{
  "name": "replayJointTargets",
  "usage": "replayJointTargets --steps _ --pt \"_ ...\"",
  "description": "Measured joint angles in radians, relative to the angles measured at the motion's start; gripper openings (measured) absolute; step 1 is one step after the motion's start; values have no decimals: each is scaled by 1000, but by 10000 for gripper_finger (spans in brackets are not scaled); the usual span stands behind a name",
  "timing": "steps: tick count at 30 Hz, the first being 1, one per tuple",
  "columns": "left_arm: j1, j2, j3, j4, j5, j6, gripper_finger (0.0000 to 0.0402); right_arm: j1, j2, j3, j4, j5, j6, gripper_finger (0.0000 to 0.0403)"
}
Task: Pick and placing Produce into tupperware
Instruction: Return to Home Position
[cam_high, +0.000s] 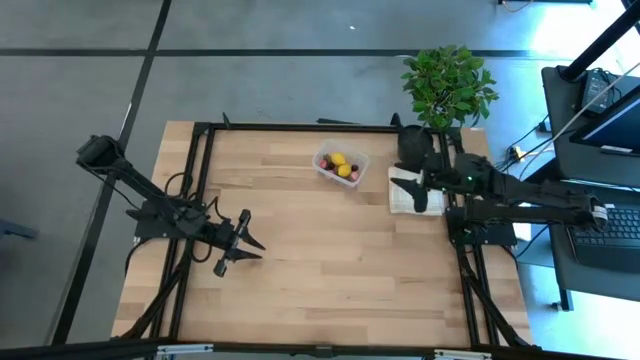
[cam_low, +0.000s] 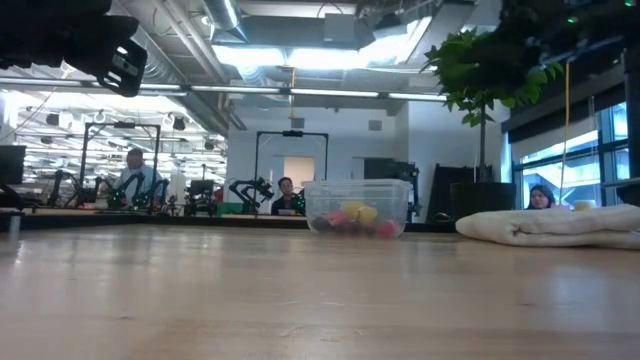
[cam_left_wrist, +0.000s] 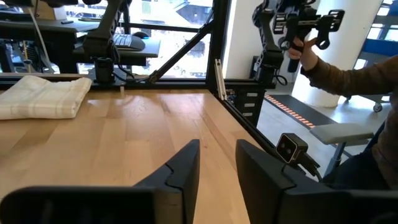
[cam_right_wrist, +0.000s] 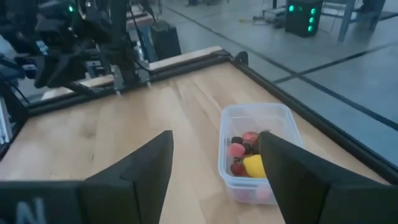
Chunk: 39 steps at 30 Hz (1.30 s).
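The clear tupperware (cam_high: 340, 163) stands on the wooden table toward its far side. Produce (cam_right_wrist: 245, 155) lies inside it: yellow pieces, red berries and dark round ones. In the low view the tupperware (cam_low: 357, 207) shows the fruit through its wall. My right gripper (cam_right_wrist: 216, 137) is open and empty. It hovers over the beige checked cloth (cam_high: 403, 190) to the right of the tupperware and points toward it. My left gripper (cam_high: 240, 240) is nearly closed and empty near the table's left edge, its fingers (cam_left_wrist: 186, 165) level above the bare wood.
A green potted plant (cam_high: 447, 85) stands at the far right corner behind the cloth. A black metal frame (cam_high: 300, 127) runs along the table's edges. Beyond the table a person's hand (cam_left_wrist: 305, 50) holds a device. Bare wood lies between the two grippers.
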Motion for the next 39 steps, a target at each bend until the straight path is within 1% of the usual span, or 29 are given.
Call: replayJointTargets --steps 9,14,22,24,31,35,39 --pt "0 0 0 5 0 4 82 5 -224 -144 -2 -22 0 240" --pt "2 0 0 67 -6 4 74 4 -362 -229 -6 -24 -4 240" --pt "4 0 0 138 -9 34 61 4 -543 -304 -9 -26 -59 240" --pt "4 0 0 138 -9 34 57 4 -576 -308 -40 -26 -67 240" --pt "6 0 0 145 -30 45 45 4 -575 -308 -87 -26 -73 240" --pt "23 0 0 156 -39 84 38 4 -575 -308 -83 -25 -75 240" --pt "46 0 0 157 -39 87 31 4 -575 -308 -63 -25 -77 240"
